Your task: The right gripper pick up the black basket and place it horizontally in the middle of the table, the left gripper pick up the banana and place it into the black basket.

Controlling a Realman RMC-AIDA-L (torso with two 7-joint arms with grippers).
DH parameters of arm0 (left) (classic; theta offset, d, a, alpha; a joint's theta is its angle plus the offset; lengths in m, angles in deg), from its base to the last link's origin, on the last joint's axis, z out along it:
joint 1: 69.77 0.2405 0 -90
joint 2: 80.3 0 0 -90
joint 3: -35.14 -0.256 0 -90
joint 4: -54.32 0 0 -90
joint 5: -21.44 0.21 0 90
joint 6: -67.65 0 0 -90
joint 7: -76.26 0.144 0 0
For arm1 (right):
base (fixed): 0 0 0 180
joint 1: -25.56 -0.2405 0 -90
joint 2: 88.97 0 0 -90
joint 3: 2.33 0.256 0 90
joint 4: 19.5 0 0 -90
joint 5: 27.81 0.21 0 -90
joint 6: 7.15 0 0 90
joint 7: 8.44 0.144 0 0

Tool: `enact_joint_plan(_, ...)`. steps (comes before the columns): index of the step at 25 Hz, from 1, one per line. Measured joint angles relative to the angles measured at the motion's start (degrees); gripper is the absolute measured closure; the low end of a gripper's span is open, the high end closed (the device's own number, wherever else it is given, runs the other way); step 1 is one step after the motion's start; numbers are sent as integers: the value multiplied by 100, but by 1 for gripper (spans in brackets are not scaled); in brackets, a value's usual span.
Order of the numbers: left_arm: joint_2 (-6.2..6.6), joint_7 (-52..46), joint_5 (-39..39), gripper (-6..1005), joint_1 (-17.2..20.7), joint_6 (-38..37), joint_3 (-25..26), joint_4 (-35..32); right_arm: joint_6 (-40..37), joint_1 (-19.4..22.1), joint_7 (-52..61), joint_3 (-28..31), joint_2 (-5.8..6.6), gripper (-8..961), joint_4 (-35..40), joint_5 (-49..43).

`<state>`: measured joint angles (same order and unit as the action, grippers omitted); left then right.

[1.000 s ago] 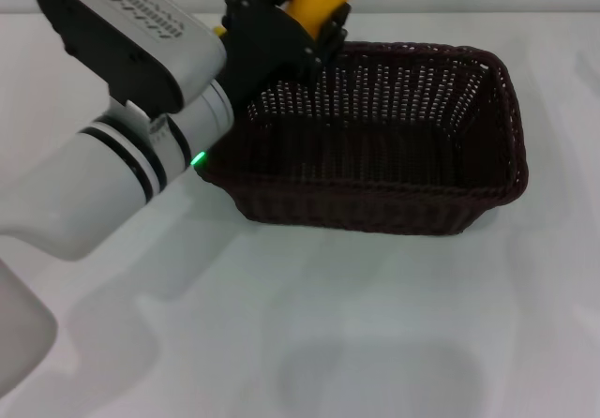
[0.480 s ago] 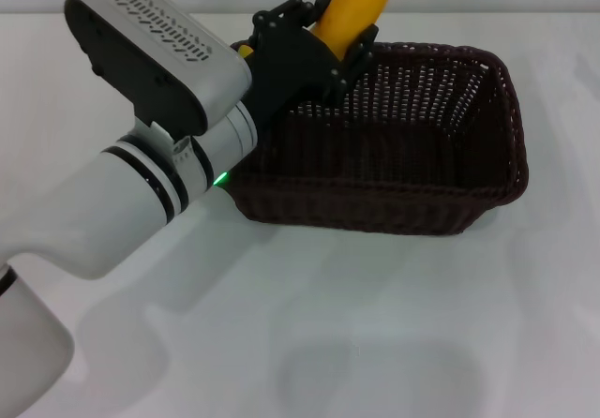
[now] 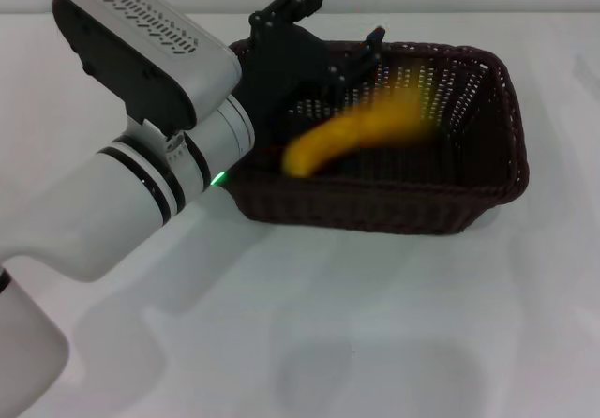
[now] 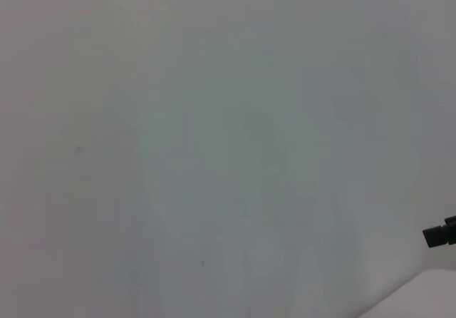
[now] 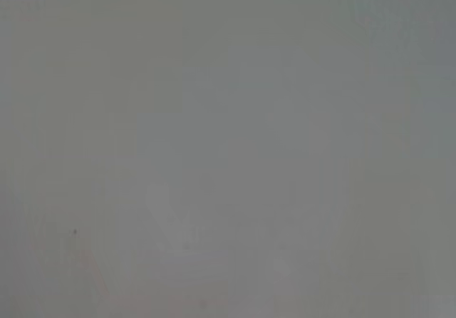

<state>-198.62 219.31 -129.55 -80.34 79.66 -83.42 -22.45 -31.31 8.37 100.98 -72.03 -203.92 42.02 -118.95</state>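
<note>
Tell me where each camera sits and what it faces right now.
Head: up on the robot, looking down at the table, black basket, falling banana; left gripper open above the basket.
Left wrist: on the left arm, facing a blank pale surface; a black part at one edge.
Right wrist: blank grey surface only.
Shared: nothing identifiable.

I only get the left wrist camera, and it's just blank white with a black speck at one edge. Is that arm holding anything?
Observer: No. From the head view, the left gripper is open above the far left corner of the black basket, with nothing between its fingers.
Operator: So where's the banana?
Observer: The banana is within the basket's walls, below the gripper. I cannot tell whether it rests on the bottom.
Operator: And the other arm?
Observer: The right gripper is in no view; its wrist camera shows nothing I can name.
</note>
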Motion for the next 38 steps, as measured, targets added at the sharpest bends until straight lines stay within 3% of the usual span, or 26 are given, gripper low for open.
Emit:
enact_joint_plan(2, 7, 8, 1, 286, 30, -6, -1, -46, -3, 1, 0, 0, 0, 111, 0, 0)
enact_joint_plan(8, -63, 87, 446, 198, 213, -32, 127, -89, -43, 5, 0, 7, 0, 111, -5, 0)
enact_joint_plan(14, -106, 282, 672, 110, 486, -89, 581, -254, -98, 11, 0, 11, 0, 111, -45, 48)
enact_joint_plan(23, -128, 526, 623, 120, 991, -51, 1392, -674, -196, 19, -10, -19, 0, 111, -82, 161)
enact_joint_plan(38, -100, 495, -1256, 120, 1470, -25, 1700, -1318, -545, -46, -1046, 51, 0, 112, -430, 1315)
